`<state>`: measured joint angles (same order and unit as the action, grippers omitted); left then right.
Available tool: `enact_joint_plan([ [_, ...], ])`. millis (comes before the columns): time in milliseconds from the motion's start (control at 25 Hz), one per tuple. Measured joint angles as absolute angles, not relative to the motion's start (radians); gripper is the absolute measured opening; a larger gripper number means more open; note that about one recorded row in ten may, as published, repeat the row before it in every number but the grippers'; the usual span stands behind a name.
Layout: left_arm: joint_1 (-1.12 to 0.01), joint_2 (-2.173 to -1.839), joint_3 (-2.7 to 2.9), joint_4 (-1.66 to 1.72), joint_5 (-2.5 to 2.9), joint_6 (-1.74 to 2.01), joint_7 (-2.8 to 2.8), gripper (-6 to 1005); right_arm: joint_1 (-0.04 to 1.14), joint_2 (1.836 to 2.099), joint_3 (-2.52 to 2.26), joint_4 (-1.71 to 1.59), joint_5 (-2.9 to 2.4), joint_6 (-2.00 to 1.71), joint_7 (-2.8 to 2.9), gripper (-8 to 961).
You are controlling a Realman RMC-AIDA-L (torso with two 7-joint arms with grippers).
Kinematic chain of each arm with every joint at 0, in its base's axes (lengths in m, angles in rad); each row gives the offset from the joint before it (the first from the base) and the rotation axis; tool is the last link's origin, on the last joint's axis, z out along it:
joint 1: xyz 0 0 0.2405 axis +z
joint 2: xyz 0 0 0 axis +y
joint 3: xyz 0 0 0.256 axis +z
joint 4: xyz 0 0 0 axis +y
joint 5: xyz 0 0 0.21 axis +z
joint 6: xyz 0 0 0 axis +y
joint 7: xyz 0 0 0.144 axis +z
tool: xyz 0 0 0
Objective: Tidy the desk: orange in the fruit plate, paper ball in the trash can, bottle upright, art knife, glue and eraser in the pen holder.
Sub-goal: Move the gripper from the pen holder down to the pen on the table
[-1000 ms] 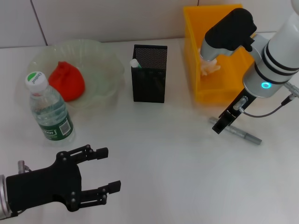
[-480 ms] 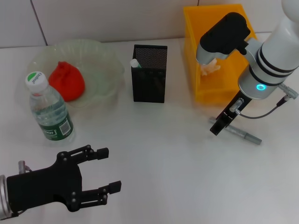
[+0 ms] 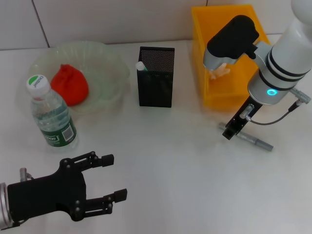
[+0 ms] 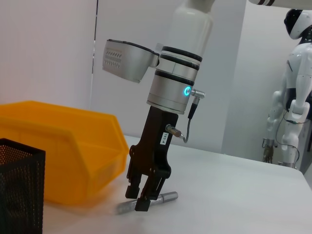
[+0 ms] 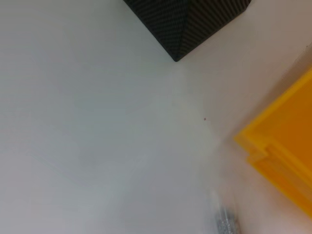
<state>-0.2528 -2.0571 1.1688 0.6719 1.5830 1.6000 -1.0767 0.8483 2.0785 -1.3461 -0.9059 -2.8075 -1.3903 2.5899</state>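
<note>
Knife pickup: right gripper drops to the desk in front of the bin

Your right gripper point(image 3: 228, 134) has come down and shifted a touch since a second ago, and its fingertips now sit right at the far end of the art knife point(image 3: 253, 140), the grey metal stick lying on the desk point(image 3: 175, 161) just in front of the trash can point(image 3: 201, 63). In the left wrist view the fingers point(image 4: 146, 192) point straight down, parted well, with the knife point(image 4: 163, 198) lying at their tips; they do not look closed on it, so call it poised, not gripped. Whether the knife sits between the fingers or just behind them, you cannot tell from here.

The paper ball point(image 3: 220, 70) lies inside the trash can, the orange point(image 3: 69, 84) rests in the fruit plate point(image 3: 109, 63), and the bottle point(image 3: 50, 113) stands upright near the plate. The pen holder point(image 3: 156, 84) has a white-tipped item poking out at one corner, possibly the glue. No eraser shows anywhere.

Your left gripper point(image 3: 105, 178) hangs low near the desk's front edge, fingers spread wide, holding nothing.

So the knife looks like the job in hand: you need a square close on a thin, round, slippery shaft, then a carry across to the holder.
</note>
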Motion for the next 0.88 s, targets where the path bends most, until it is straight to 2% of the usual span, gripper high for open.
enact_joint_plan([
  [120, -0.253, -2.058, 1.169, 0.672, 1.583, 1.6, -1.077, 804, 0.848, 2.079, -1.347, -0.905, -2.807, -1.39, 2.581, 443],
  [880, -0.252, -2.062, 1.169, 0.672, 1.583, 1.606, -1.085, 804, 0.85, 2.078, -1.339, -0.87, -2.807, -1.377, 2.539, 403],
])
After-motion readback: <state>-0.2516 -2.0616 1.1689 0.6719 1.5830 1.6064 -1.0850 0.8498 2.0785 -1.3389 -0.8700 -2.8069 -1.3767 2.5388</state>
